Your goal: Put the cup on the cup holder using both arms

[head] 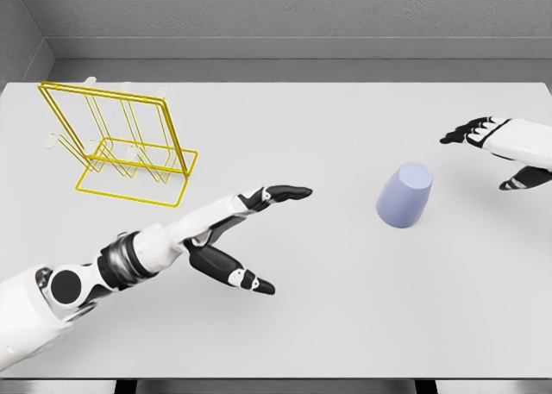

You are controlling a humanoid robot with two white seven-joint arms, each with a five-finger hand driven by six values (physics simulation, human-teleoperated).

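Left hand (246, 234) nearest, low over table (345, 325), fingers spread, holding nothing; lavender cup (404, 196) upside down right of centre, untouched; right hand (500, 148) at right edge, fingers spread, empty; yellow wire cup holder (121, 144) far left.

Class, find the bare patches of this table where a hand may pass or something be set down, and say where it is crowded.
Free: the far strip of the table between the yellow wire cup holder and the right hand; the near strip below the lavender cup. Crowded: around the left hand, beside the cup.
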